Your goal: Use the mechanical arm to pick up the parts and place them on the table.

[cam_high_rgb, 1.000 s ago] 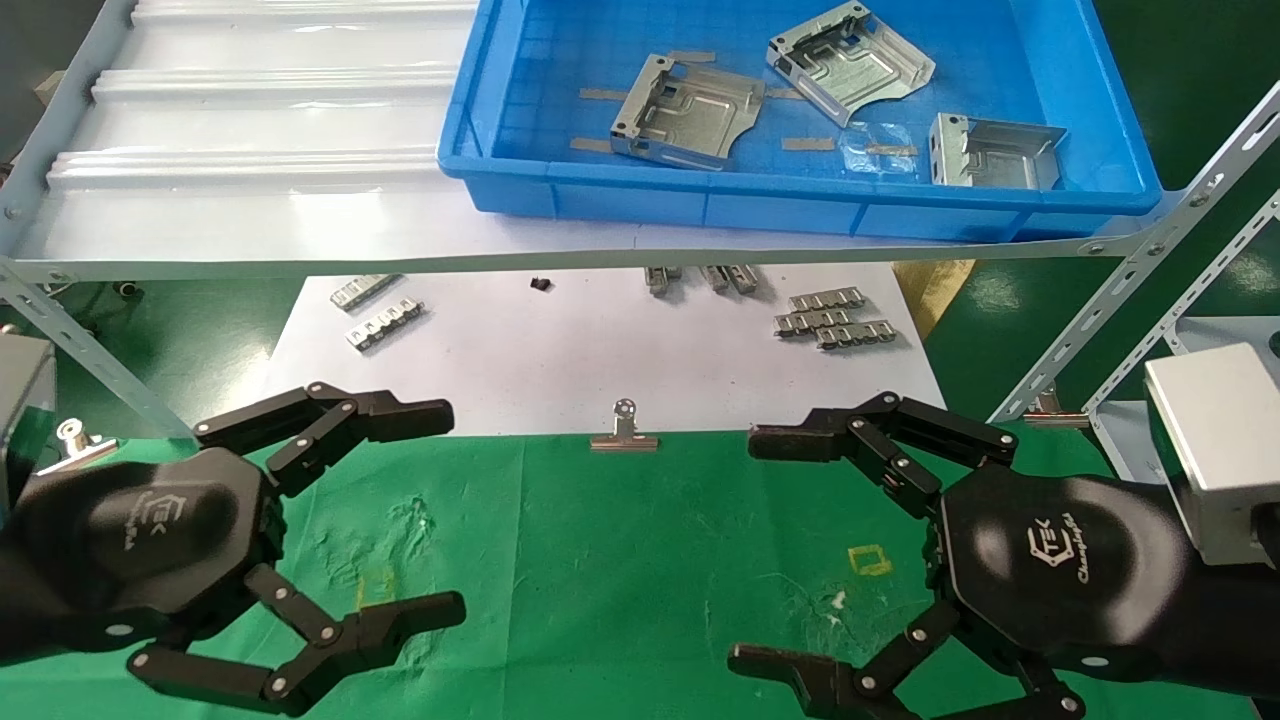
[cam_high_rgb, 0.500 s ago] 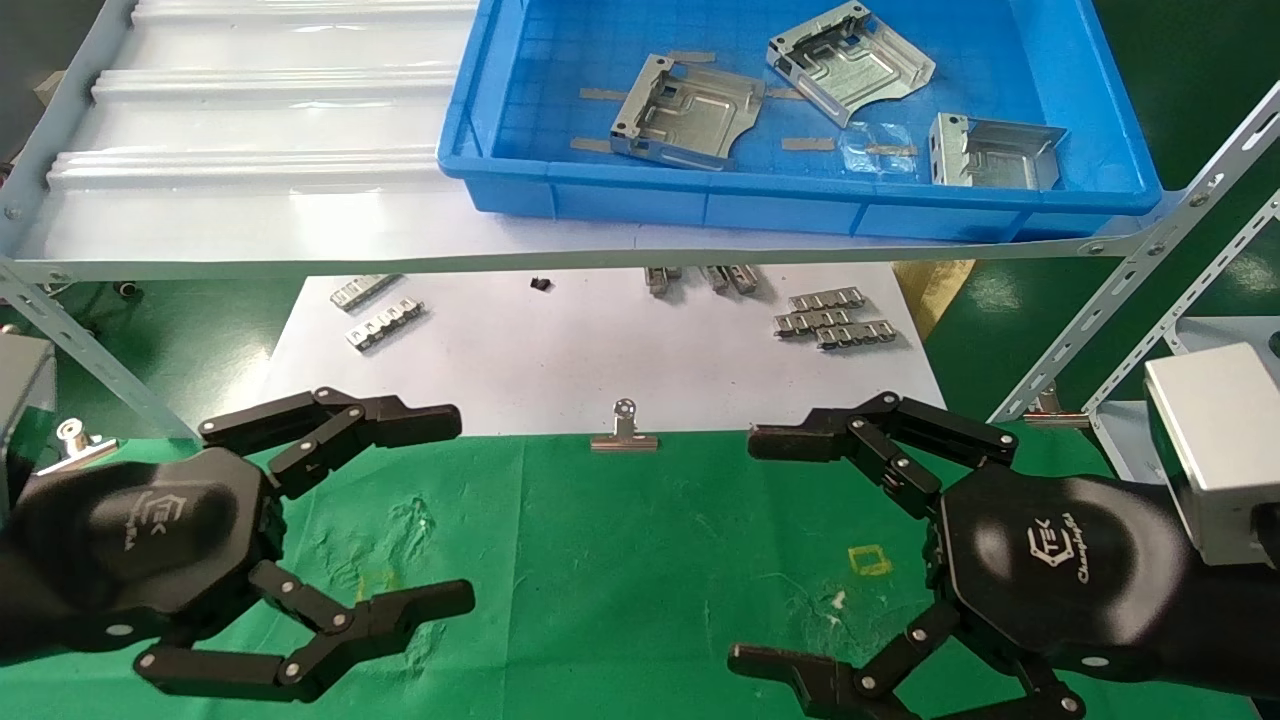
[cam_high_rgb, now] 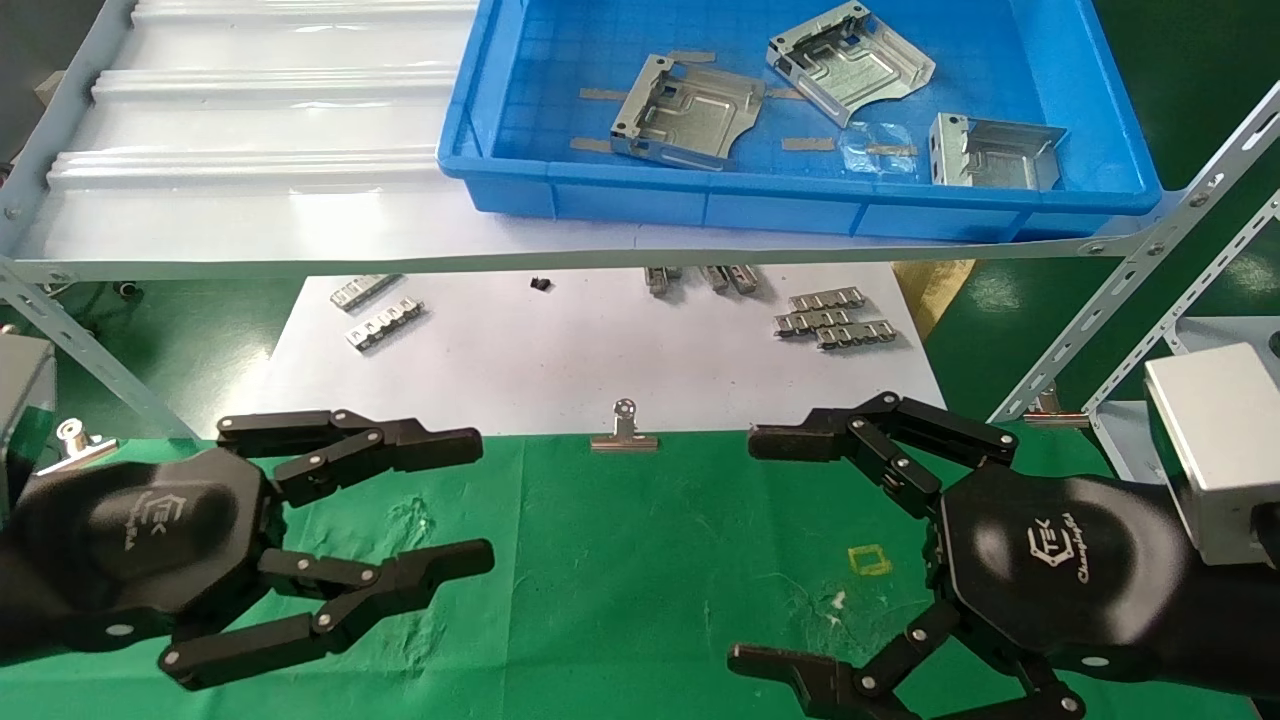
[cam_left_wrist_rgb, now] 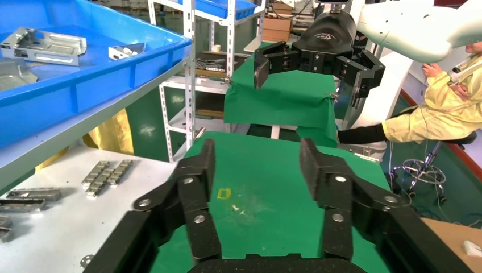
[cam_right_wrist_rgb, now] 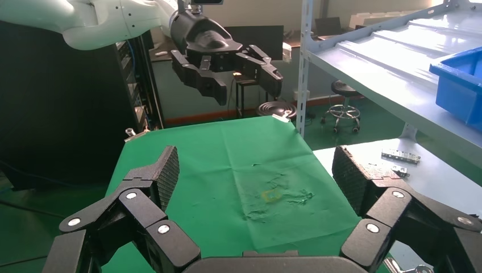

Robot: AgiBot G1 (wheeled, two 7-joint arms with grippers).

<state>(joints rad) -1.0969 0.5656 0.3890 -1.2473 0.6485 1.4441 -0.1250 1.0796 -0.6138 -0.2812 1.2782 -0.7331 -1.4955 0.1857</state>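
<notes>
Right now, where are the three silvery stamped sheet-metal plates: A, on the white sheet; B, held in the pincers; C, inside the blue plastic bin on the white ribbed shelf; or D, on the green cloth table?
C: all three silvery stamped sheet-metal plates lie inside the blue plastic bin.

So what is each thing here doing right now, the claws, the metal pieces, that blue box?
Left gripper: open, empty, hovering over the green table.
Right gripper: open wide, empty, over the same table.
Parts: three, lying in the blue tray, none picked up.
Blue tray: resting on the white shelf.
Binder clip: clamped at the white sheet's edge.
</notes>
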